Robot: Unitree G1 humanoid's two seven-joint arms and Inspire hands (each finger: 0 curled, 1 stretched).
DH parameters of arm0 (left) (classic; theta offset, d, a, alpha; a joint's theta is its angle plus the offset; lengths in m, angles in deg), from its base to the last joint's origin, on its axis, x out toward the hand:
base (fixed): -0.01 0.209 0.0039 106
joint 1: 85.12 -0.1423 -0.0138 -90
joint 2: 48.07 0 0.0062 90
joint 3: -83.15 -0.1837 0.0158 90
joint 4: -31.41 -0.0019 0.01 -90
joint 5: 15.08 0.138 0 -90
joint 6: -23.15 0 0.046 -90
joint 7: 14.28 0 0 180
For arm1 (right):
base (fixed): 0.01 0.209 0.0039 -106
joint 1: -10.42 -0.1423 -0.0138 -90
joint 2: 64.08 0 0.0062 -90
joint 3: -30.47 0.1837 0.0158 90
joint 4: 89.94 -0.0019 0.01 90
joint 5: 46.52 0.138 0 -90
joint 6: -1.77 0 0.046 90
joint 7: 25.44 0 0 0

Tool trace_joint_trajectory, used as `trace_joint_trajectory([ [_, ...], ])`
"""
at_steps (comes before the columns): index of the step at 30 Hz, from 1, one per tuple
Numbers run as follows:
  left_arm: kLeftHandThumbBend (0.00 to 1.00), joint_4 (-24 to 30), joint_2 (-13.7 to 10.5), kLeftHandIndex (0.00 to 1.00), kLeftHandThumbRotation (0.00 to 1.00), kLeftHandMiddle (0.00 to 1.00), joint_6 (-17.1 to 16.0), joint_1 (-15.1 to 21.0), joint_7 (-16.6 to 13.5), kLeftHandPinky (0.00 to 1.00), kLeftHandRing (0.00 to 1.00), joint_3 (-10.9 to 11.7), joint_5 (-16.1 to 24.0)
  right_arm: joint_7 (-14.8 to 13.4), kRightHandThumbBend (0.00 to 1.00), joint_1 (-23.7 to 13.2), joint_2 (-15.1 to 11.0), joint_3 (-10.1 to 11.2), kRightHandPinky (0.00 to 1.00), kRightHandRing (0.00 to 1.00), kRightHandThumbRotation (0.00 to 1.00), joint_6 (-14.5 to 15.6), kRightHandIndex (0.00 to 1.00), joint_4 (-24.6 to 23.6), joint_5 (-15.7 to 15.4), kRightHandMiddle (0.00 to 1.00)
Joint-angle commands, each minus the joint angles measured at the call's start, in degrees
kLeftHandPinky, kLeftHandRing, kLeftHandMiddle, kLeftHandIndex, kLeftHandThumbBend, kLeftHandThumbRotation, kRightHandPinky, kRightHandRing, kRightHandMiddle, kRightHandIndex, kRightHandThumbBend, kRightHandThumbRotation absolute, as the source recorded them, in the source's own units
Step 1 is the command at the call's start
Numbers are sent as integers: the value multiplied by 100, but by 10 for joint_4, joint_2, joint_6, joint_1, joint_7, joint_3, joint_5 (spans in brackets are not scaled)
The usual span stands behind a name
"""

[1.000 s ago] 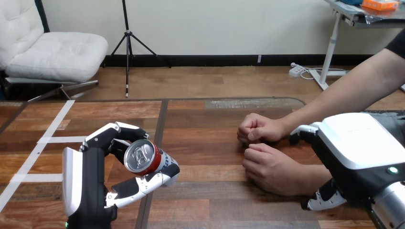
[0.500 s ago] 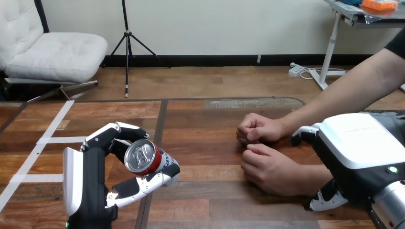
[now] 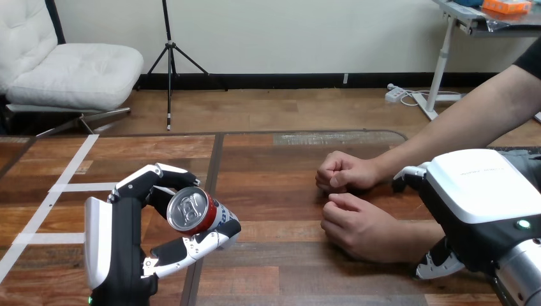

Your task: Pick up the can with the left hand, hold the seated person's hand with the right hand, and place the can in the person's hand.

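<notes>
Red can, tilted with its top toward the camera, clasped between the left hand's curled fingers above and thumb below. Right hand overlies the person's forearm; its grasp cannot be told.

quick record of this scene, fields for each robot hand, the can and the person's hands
left hand: curled round the red metal can with silver top
can pose: tilted, top facing the camera
right hand: over the person's nearer forearm, grip unclear
person's hands: nearer hand and farther hand both closed, on the brown wooden table
handover: not done
</notes>
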Motion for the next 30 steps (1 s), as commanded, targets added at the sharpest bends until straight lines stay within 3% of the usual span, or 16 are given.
trace_joint_trajectory([
  [1,76,5,5,41,0,40,-4,34,-11,29,35,6,2,-1,96,-38,-13,-1,75,80,0,1,74,6,-6,79],
  [30,76,0,1,41,0,41,-12,30,-17,31,36,10,3,23,94,-73,-28,-20,73,77,0,4,74,60,-32,77],
])
